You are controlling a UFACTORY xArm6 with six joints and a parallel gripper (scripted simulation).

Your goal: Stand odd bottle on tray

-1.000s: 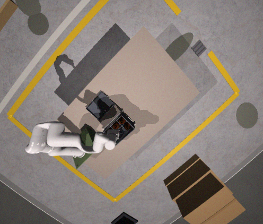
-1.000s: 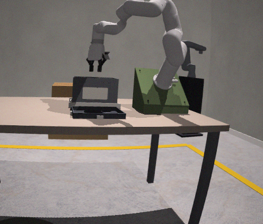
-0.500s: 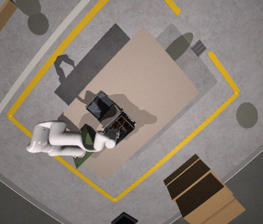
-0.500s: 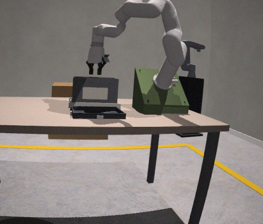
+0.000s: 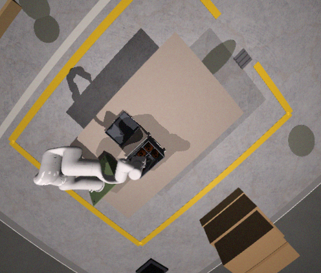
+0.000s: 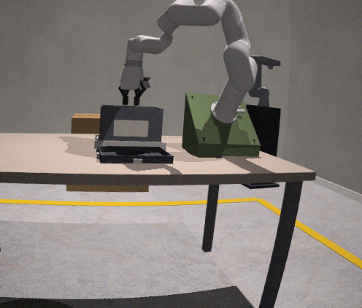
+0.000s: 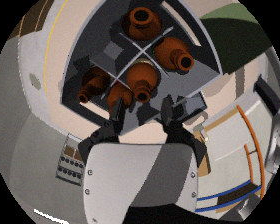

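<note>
tool (image 6: 131, 101) (image 7: 143, 104) pointing down, fingers apart, arm arched

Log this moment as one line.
hand: open, empty | position: above crate | bottles: five in crate | tray: no bottle

Exterior: gripper (image 6: 131, 101) (image 7: 143, 104) hangs above the crate (image 5: 164, 156) (image 6: 105, 125) (image 7: 207, 36), small gap over the rim. Tray (image 5: 122, 127) (image 6: 118, 159) (image 7: 195, 104) sits low on the near side, open from above, its raised rim in the way of low sideways passes. Tall crate wall blocks low travel between them. Green block (image 5: 99, 195) (image 6: 195, 139) (image 7: 236, 15) stands to the right, a gap between. Inside crate, brown bottles (image 5: 147, 147) (image 7: 142, 75) and dividers (image 7: 158, 39) crowd the finger room; one bottle-free cell shows, wrist view.
</note>
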